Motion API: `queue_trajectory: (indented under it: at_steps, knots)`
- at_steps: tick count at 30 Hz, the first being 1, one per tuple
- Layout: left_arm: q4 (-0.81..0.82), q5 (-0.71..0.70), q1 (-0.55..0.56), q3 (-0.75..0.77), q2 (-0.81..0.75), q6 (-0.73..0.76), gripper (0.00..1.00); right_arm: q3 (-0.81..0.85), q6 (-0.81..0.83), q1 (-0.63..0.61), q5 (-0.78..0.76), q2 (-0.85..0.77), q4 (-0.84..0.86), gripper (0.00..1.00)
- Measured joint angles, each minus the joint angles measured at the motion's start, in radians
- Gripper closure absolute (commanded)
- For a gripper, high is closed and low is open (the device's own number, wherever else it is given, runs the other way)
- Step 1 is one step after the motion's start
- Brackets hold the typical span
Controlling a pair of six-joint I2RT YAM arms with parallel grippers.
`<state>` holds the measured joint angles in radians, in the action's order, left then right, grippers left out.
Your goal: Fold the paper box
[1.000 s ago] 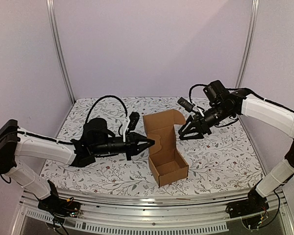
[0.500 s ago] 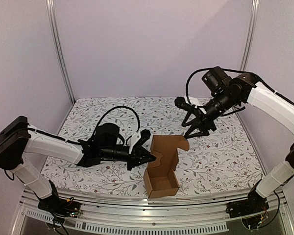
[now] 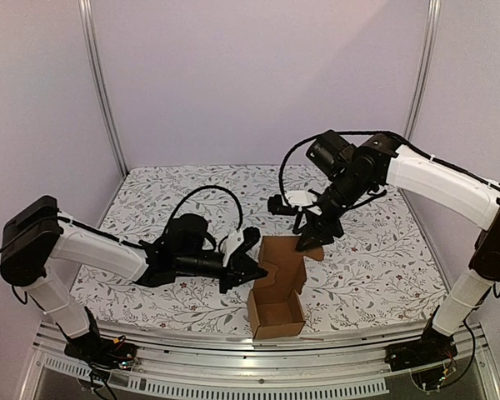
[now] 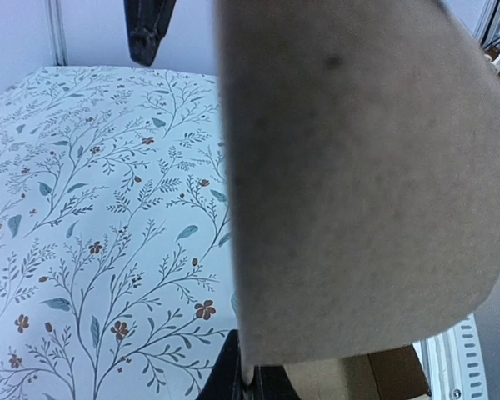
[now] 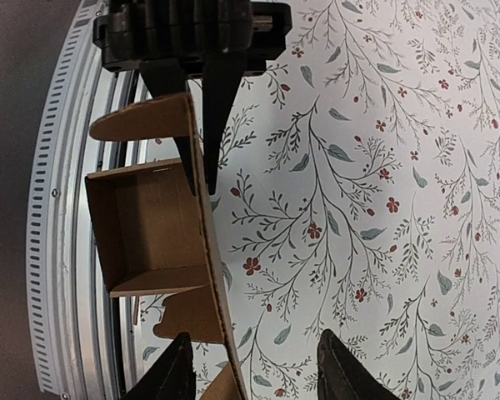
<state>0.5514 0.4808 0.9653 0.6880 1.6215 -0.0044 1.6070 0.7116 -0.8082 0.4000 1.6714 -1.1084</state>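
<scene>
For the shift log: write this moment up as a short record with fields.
object: paper box, tray open upward, near the table's front edge
lid: lid stands upright behind the tray, not folded down
left gripper: left gripper shut on the lid's left edge
right gripper: right gripper open, one finger on each side of the lid's top right corner
surface: floral cloth

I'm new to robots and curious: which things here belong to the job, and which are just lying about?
Part of the job:
- paper box
- left gripper, shut on the lid's side flap
- right gripper, open around the lid's edge

Just there:
- flowered tablecloth
- metal rail at the near edge
</scene>
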Motion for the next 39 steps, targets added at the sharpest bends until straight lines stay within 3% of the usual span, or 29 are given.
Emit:
queue_trajectory:
  at_steps: [5, 9, 15, 24, 34, 39]
  knots:
    - [0.011, -0.022, 0.008, -0.001, 0.004, 0.018, 0.84, 0.021, -0.007, -0.029, -0.013, 0.008, 0.001, 0.91]
    - [0.032, -0.061, 0.009, -0.019, 0.008, 0.027, 0.69, 0.037, -0.007, -0.046, -0.044, 0.013, 0.002, 0.99]
    - [0.064, -0.134, 0.01, -0.094, -0.031, 0.004, 0.5, 0.04, -0.008, -0.109, -0.126, 0.013, 0.01, 1.0]
    - [0.079, -0.239, 0.039, -0.286, -0.348, -0.061, 0.48, -0.013, -0.026, -0.27, -0.366, -0.003, 0.086, 0.97]
    - [0.053, -0.381, 0.041, -0.42, -0.527, -0.133, 0.49, -0.109, -0.074, -0.341, -0.432, -0.028, 0.145, 0.93]
    - [0.046, -0.47, 0.041, -0.467, -0.634, -0.164, 0.49, -0.209, -0.09, -0.447, -0.432, -0.04, 0.154, 0.8]
